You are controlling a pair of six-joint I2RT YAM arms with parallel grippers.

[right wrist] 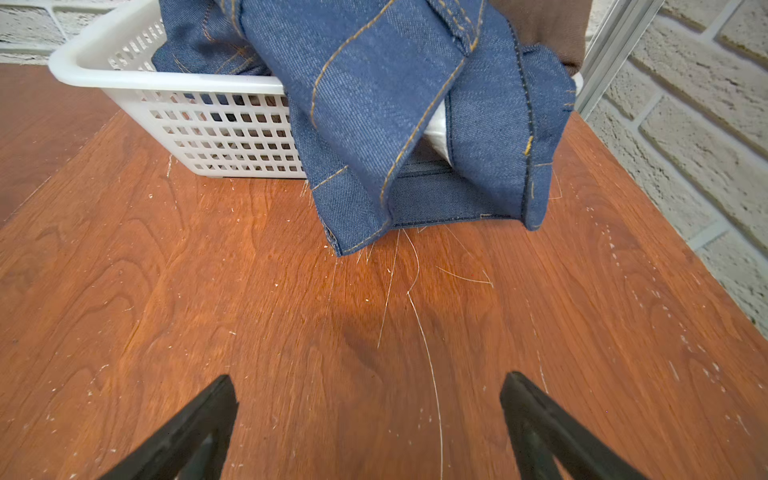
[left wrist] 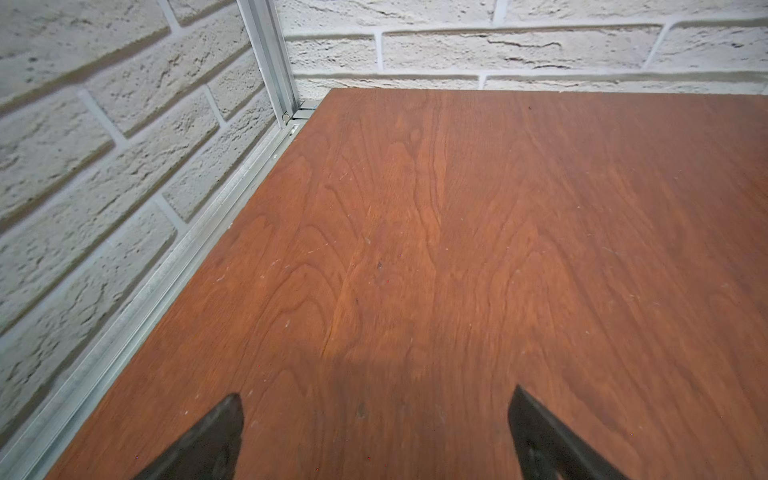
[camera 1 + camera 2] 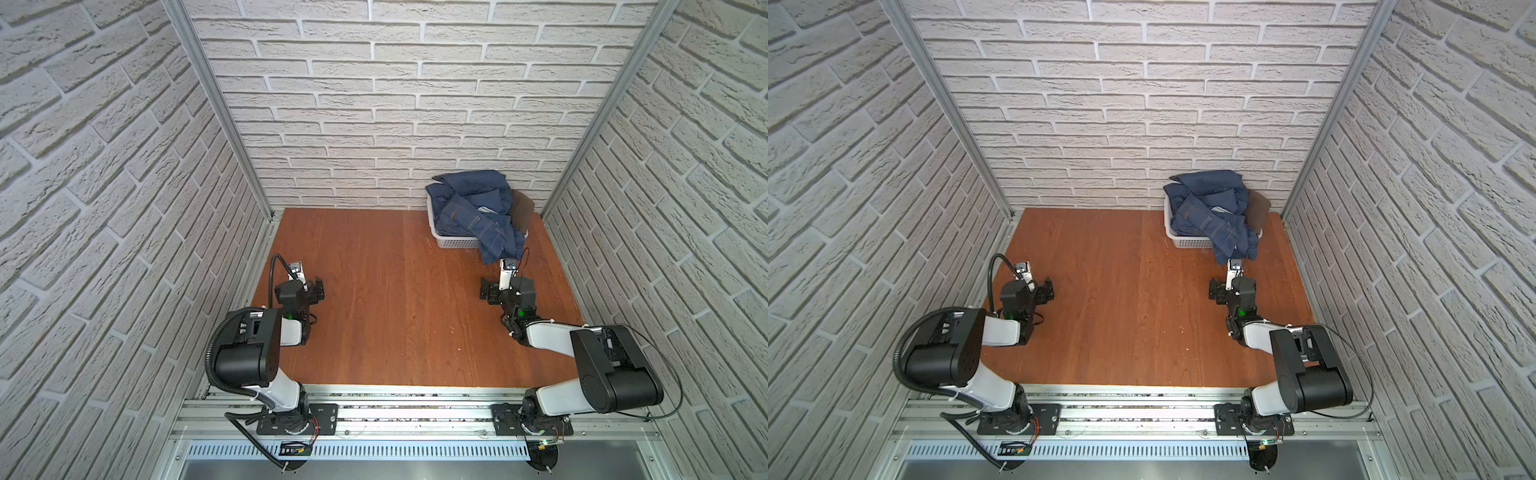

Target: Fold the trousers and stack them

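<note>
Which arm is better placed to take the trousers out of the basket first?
Right. The right hand, open, points at the trousers hanging over the basket rim just ahead. The left hand, also open, faces only bare table, far from them.

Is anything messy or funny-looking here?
Yes. The jeans are crumpled in the basket, and one leg spills over its rim onto the table. Loose threads lie by the hem.

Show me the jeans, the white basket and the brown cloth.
jeans [image 1: 374, 104], right wrist view, on the leg hanging over the rim.
white basket [image 3: 455, 242], in a top view, on its front wall.
brown cloth [image 3: 523, 212], in a top view, its middle.
</note>
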